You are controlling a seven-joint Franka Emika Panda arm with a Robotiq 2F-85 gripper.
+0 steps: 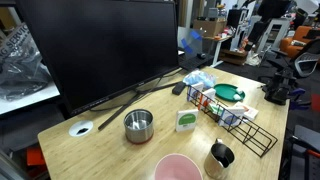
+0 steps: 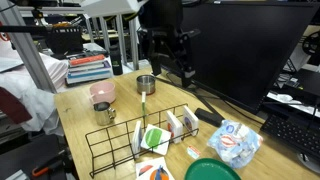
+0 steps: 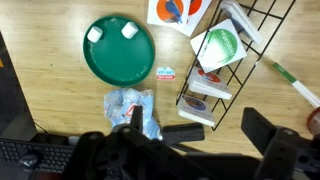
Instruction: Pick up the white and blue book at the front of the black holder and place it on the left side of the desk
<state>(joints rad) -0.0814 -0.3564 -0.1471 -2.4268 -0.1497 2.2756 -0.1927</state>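
While hanging high over the surface (image 3: pixel 50 110), my arm (image 2: pixel 160 20) points straight down;
my fingers (image 3: pixel 278 150) stand spread wide apart, holding nothing, near the black holder (image 1: pixel 258 138).

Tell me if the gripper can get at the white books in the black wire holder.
Probably yes. The gripper hangs open above the wooden desk, the black wire holder is open on top, and nothing covers the white books standing in it. They stand close, so finger room looks tight.

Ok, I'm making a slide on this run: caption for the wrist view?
Open gripper above a wooden desk: green plate, plastic bag, black wire holder of books.
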